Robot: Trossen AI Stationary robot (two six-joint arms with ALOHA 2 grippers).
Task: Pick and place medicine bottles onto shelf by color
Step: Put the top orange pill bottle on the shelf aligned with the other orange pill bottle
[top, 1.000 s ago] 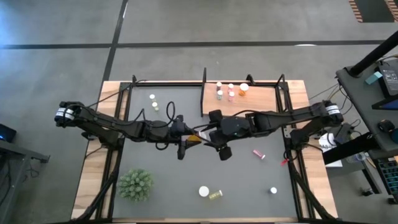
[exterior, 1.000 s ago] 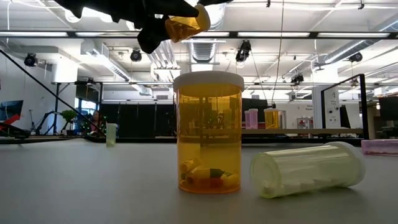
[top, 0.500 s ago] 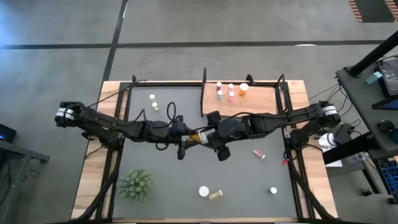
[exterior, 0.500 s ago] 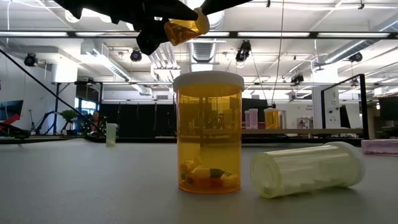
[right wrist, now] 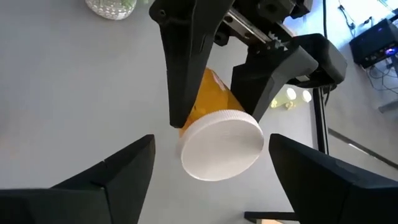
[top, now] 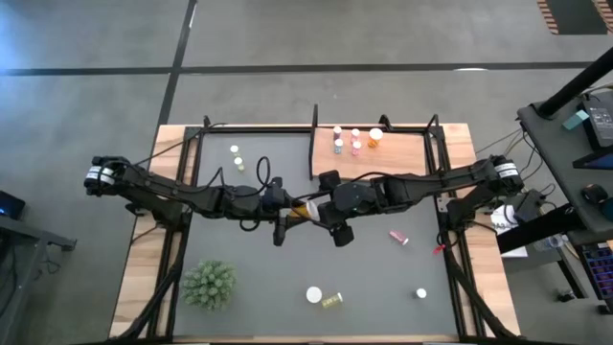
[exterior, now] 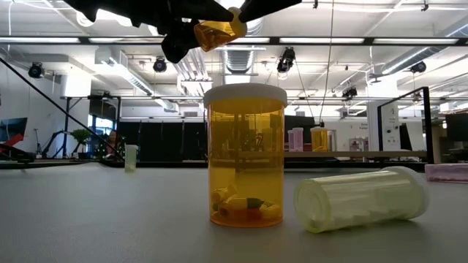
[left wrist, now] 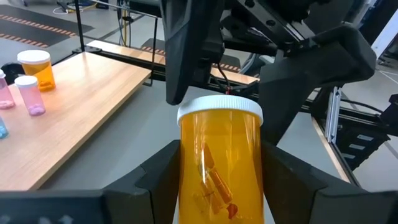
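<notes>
Showing a mid-air handover | high view: left pincer (top: 287,213) meets right pincer (top: 326,216) above the counter (top: 383,287), shelf (top: 402,158) nearby | left wrist view: left pincer clamps the orange bottle (left wrist: 219,165) | right wrist view: right pincer spread around the cap, not gripping; close squarely before left releases.

**Hidden or cut off**

Held orange bottle (top: 305,210) mostly covered from above by the left gripper (top: 292,211) and right gripper (top: 324,213); base cut off in the left wrist view. Arms cropped by the low view's top edge. Bottles on the shelf (top: 407,153) too small for telling contents. Pink bottle (exterior: 447,172) cut by the low view's right edge.
</notes>
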